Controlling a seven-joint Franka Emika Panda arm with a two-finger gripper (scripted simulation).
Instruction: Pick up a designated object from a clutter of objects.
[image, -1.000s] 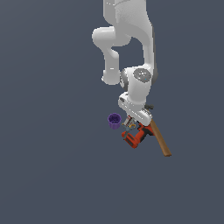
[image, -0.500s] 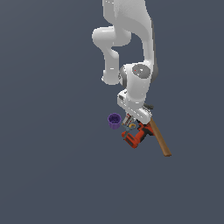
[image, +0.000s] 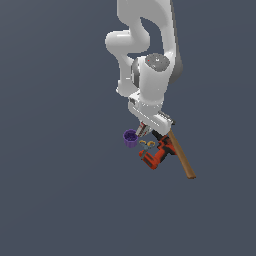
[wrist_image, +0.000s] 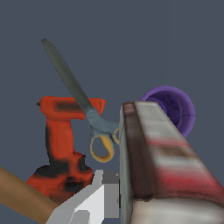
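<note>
The arm is rising over the clutter, so the step in hand looks like the lift itself. In the wrist view the package (wrist_image: 168, 166) lies right against 1 finger (wrist_image: 94, 199), close to the cup (wrist_image: 173, 107) and beside the scissors (wrist_image: 83, 105) and drill (wrist_image: 63, 144). Whether the gripper (image: 143, 131) clamps it I cannot tell. Next: confirm the pinch, then keep lifting straight up, clear of the hammer (image: 181, 156).
</note>
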